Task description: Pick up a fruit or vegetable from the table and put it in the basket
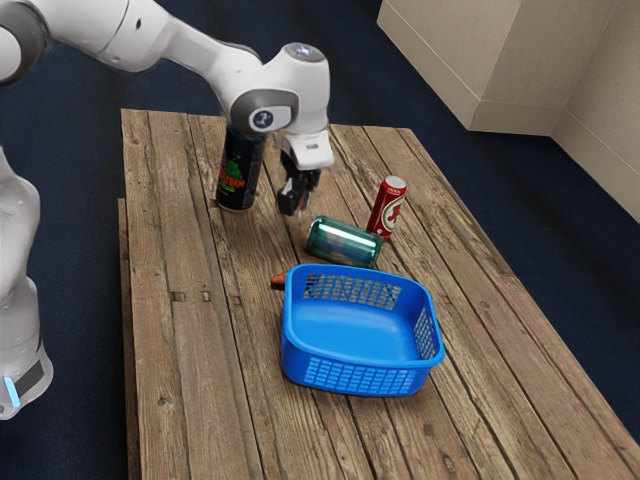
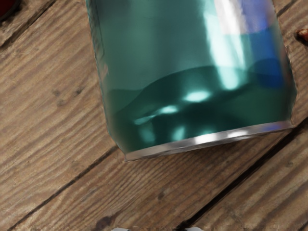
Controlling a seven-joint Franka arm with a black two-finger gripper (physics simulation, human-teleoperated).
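Catalogue of a Wooden Bench (image 1: 195, 380): Orange Item (image 1: 278, 283) Outside the Blue Basket (image 1: 360, 378)

Exterior view. One white arm (image 1: 285, 82), entering from the exterior view's upper left. One black tool (image 1: 296, 197), above the bench, between the dark can and the green can; opening and hold, if any, cannot be told. One tall dark can (image 1: 238, 175), upright, with red and green lettering. One glossy green can (image 1: 342, 242), on its side, near the basket. One red can (image 1: 388, 208), upright, just beside the green one. One basket, plastic, lattice-walled, upright. One orange item, carrot-like, on the bench beside the basket, partly hidden by it; contact cannot be told.

Wrist view. The green can, large, its silver-rimmed end in sight, on pale brown planks. The orange item, a small part, near the can's side. One dark red edge (image 2: 6, 8), cut off, on the can's other side.
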